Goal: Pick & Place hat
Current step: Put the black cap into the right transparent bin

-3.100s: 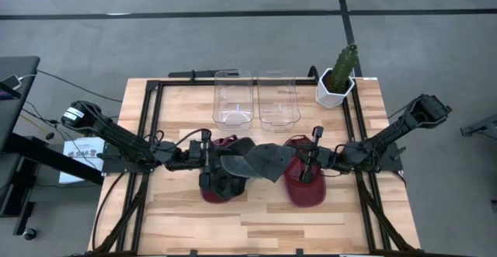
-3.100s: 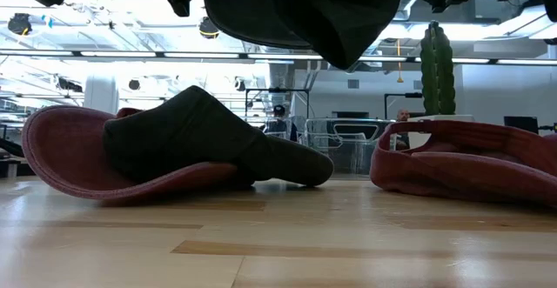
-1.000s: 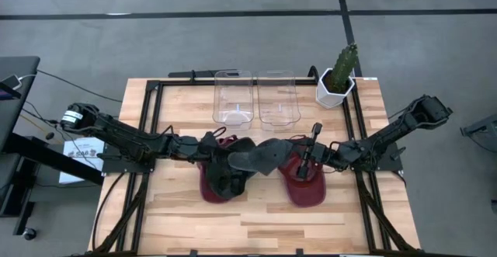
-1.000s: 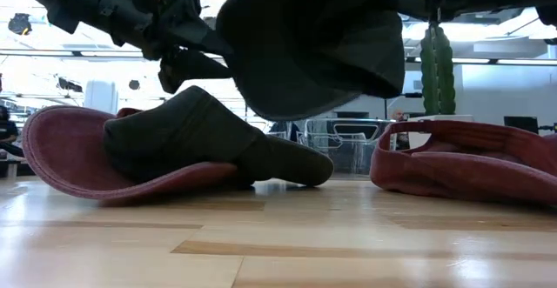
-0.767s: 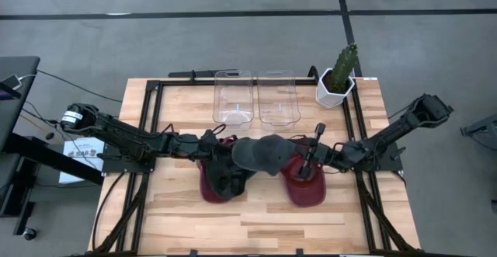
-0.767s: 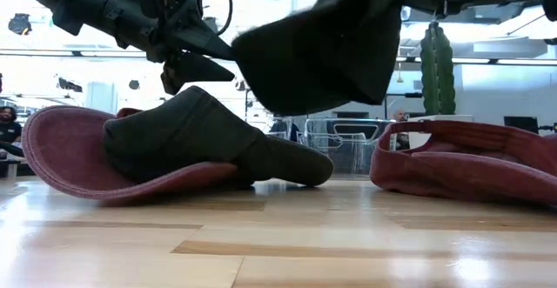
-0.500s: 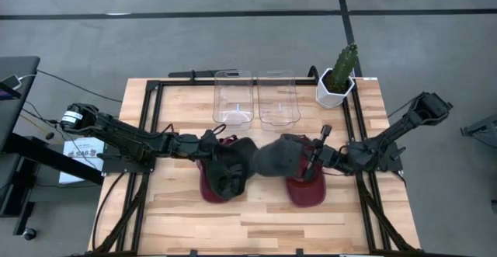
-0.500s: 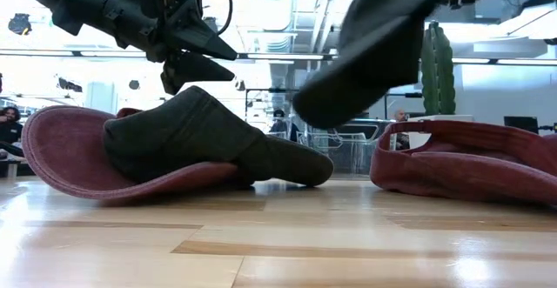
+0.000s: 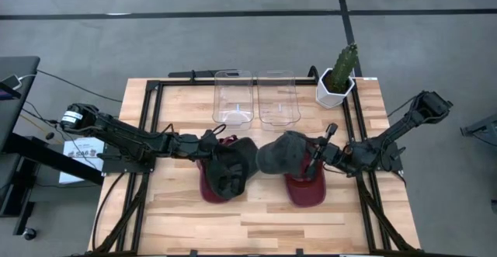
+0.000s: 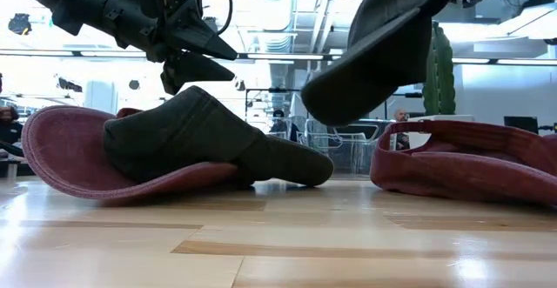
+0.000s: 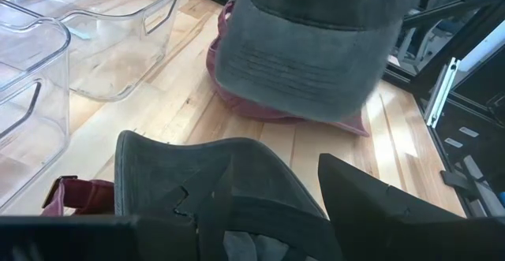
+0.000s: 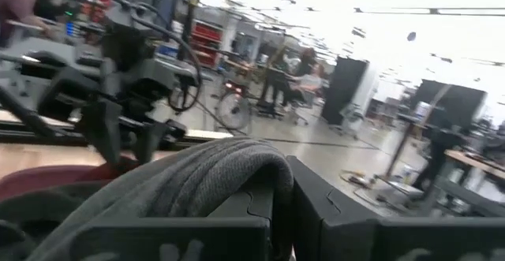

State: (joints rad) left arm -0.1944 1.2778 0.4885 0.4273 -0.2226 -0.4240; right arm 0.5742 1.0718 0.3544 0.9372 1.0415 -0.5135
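Over the wooden table, the right gripper is clamped on the gray cap above the red hat, while the left gripper hovers spread nearby.

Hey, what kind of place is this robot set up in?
Probably a robotics lab or workshop in a big open hall. A wooden table with a black frame holds two arms, caps, clear bins and a cactus; ceiling lights and work desks with people show behind.
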